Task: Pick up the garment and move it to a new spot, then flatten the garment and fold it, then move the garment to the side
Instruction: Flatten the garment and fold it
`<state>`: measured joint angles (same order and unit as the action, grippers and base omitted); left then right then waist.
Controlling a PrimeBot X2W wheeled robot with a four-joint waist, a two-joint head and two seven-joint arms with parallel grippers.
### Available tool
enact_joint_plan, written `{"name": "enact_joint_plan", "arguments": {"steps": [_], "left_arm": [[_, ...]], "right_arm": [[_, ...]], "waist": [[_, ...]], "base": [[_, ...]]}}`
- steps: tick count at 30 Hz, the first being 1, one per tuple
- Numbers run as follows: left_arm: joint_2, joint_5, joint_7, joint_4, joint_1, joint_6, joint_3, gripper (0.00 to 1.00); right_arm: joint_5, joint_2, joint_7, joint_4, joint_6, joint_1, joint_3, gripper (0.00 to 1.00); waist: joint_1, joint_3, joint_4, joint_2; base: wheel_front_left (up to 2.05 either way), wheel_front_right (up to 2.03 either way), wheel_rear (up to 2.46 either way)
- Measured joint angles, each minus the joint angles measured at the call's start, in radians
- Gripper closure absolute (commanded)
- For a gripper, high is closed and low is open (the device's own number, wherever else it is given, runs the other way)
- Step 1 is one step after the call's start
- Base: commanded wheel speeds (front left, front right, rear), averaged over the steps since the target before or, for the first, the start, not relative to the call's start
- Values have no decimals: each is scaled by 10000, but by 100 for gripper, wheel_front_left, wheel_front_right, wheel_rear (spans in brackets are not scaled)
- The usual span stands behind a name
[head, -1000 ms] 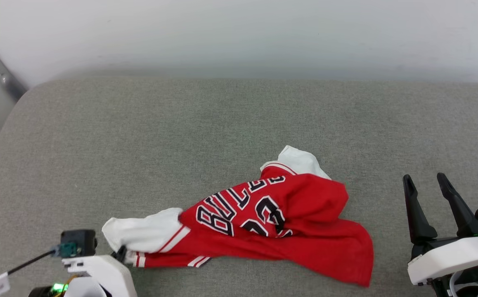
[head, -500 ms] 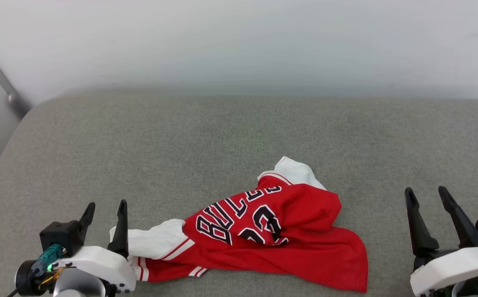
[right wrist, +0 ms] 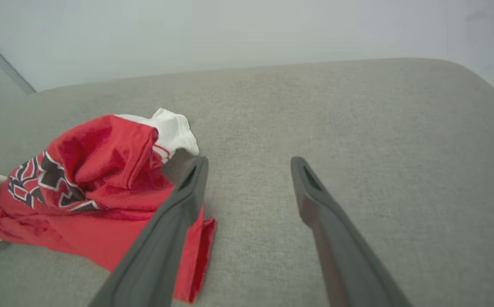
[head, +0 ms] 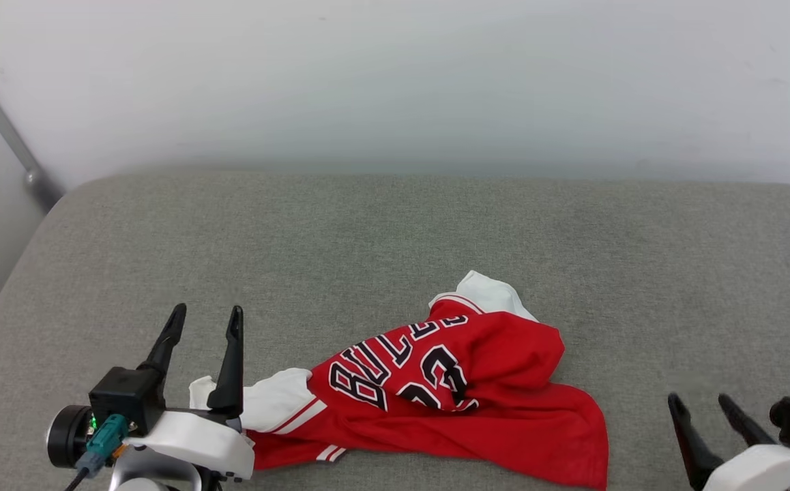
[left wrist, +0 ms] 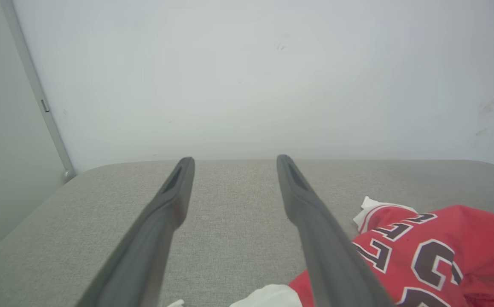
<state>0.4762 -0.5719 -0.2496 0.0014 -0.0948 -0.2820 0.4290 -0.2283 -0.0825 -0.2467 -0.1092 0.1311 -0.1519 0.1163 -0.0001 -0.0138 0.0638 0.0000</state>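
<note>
The garment [head: 477, 395], a red jersey with white sleeves and black lettering, lies crumpled near the front middle of the grey cushioned surface [head: 368, 245]. It also shows as a heap in the left wrist view [left wrist: 443, 251] and the right wrist view [right wrist: 89, 187]. My left gripper [head: 205, 322] stands open just left of the white sleeve, raised above it, with nothing between its fingers. My right gripper [head: 700, 401] is open at the lower right, apart from the jersey's red hem. In the right wrist view its fingers [right wrist: 187, 192] frame bare cushion.
A pale wall [head: 395, 82] runs along the back of the cushion. A grey metal bar [head: 6, 136] slants down at the far left. The cushion's rounded left edge [head: 20, 259] drops off beside my left arm.
My left gripper has let go of the white sleeve, opened and lifted away from it. My right gripper sits lower in the head view, and the camera has tilted so the scene shifted.
</note>
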Motion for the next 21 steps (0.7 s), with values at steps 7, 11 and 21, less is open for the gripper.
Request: {"name": "enact_joint_plan", "arguments": {"steps": [7,11,21], "left_arm": [[-38,153,-2,-150,39,-27,161,0],[-88,205,-15,-180,-164,8,128,0],[-291,307,-90,-27,-458,167,48,0]], "right_arm": [[-562,-604,-3145,533,0,-223,-568,0],[-1062,-855,-4123,660,0,114,-1335,0],[-1630,-1260,-4452,2661,0,1566,-2192,0]], "waist": [[0,134,201,0],[1,441,355,0],[1,1038,840,0]], "base": [[0,0,0],[0,0,0],[0,0,0]]}}
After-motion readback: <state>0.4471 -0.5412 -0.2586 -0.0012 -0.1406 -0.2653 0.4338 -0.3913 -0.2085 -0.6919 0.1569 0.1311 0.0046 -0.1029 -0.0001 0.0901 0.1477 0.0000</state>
